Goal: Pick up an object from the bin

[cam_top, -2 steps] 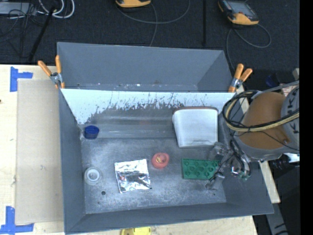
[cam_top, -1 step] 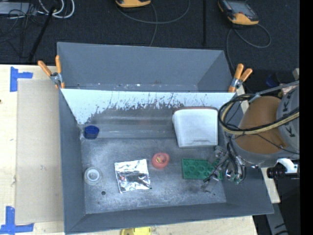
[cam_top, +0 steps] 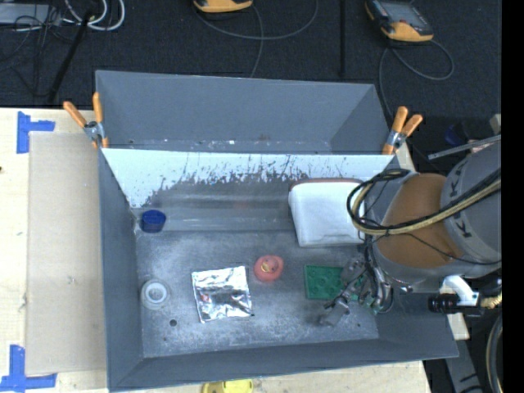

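Though nearly square, green flat piece (cam_top: 321,281) askew, just beside pincer (cam_top: 345,304).

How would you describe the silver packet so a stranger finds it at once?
Look in the grey bin, on its floor by the near wall. The packet lies between a pale ring and a small red disc. It alone is crinkled, shiny foil.
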Available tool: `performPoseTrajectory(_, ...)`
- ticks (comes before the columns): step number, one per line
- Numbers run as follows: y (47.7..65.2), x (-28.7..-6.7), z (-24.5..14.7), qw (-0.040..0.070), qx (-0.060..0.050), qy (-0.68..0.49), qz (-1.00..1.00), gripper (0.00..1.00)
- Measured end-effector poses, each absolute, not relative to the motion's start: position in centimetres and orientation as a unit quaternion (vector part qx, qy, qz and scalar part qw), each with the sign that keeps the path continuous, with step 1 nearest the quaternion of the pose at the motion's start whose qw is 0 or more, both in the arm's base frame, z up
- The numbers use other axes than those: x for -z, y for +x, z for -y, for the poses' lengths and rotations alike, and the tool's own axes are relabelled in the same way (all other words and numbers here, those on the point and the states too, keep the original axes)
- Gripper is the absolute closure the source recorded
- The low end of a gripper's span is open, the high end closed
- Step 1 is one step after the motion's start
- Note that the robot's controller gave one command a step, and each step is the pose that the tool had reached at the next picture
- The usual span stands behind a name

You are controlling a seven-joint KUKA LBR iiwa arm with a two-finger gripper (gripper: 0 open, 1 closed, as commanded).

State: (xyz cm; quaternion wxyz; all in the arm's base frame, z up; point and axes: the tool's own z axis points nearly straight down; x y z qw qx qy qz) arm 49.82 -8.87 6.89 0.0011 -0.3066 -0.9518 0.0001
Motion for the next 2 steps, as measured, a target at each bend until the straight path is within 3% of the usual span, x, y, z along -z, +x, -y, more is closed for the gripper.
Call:
performPoseTrajectory(1, 49.84, -6.88, 8.87, 0.001, -0.001, -0.304, 0.953, 0.00)
performPoseTrajectory(2, 49.94, -7.06, 8.97, -0.001, -0.001, -0.303, 0.953, 1.00)
